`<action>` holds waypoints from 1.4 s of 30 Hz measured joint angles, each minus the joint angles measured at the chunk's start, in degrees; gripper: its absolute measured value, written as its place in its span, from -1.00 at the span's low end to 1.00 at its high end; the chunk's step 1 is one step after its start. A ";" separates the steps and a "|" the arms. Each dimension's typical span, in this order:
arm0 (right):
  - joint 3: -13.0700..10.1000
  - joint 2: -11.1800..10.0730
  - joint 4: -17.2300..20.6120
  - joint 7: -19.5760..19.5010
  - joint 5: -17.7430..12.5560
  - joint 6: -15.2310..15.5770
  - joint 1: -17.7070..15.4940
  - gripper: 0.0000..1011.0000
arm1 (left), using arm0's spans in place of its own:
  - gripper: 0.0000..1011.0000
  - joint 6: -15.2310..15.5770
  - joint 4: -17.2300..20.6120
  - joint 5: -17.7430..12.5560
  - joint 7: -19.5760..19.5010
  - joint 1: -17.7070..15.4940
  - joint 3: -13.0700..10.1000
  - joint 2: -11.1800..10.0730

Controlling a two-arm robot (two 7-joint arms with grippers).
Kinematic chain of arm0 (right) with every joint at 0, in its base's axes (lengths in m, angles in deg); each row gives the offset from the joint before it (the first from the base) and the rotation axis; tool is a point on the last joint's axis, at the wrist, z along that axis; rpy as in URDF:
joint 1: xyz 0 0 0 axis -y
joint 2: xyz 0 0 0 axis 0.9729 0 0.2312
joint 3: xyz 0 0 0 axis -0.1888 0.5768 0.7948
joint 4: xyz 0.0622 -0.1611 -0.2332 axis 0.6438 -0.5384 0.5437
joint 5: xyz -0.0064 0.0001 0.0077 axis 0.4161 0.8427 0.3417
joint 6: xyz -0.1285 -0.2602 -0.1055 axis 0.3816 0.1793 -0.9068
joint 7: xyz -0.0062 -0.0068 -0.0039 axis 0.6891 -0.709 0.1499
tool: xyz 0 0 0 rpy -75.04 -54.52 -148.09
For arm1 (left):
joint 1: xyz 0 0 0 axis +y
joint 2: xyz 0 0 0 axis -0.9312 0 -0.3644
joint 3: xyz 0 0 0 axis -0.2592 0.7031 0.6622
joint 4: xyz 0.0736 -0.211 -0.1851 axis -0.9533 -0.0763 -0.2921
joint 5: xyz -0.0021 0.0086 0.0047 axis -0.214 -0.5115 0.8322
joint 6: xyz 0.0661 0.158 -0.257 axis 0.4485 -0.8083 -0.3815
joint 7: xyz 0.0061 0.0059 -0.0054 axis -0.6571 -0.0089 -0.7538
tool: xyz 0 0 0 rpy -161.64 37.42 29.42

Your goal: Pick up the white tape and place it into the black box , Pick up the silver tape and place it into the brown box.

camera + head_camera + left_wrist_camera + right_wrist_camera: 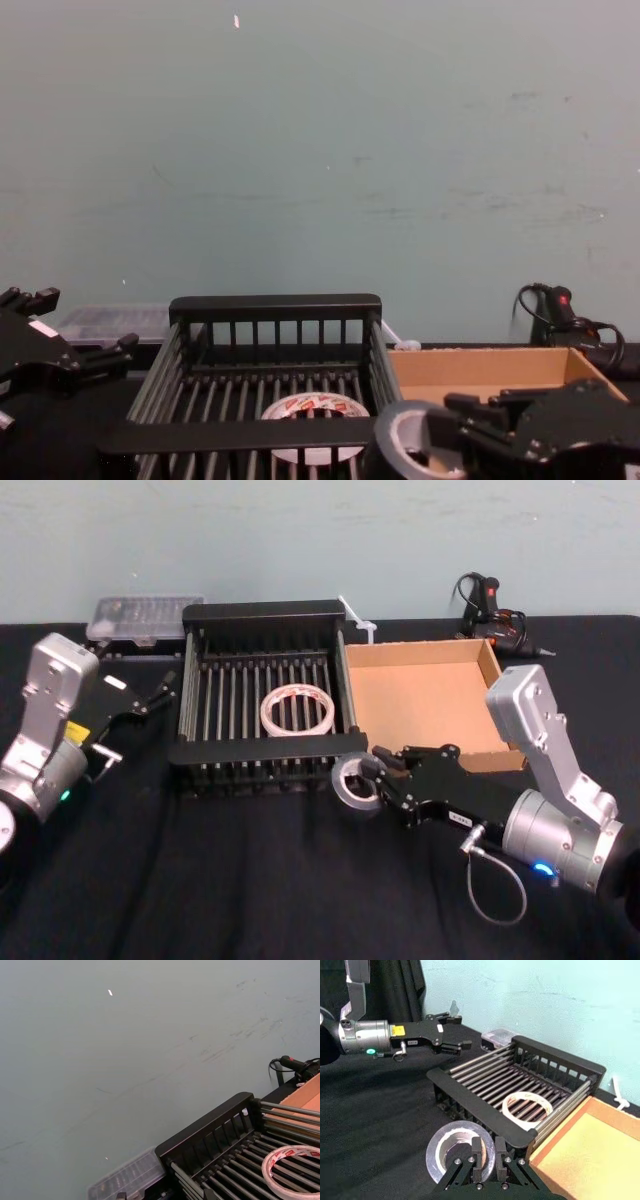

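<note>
The right gripper [378, 780], at lower centre of the head view, has its jaws clamped on the wall of the silver tape [352, 783], holding it just in front of the black box [262, 750] near the brown box [420, 695]. The white tape [297, 710] lies flat on the black box's slatted floor. The left gripper [135, 715] sits at mid-left beside the black box, jaws apart and holding nothing.
</note>
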 joint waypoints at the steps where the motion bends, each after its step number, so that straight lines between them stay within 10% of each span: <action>1: -0.08 0.07 0.00 -0.03 0.02 -0.18 -0.07 -0.68 | 0.98 0.00 0.00 0.00 0.00 0.00 0.00 0.00; 42: -11.01 6.71 0.38 -8.89 1.78 -4.80 -5.73 -0.69 | 0.98 0.00 0.00 0.00 0.00 0.00 0.00 0.00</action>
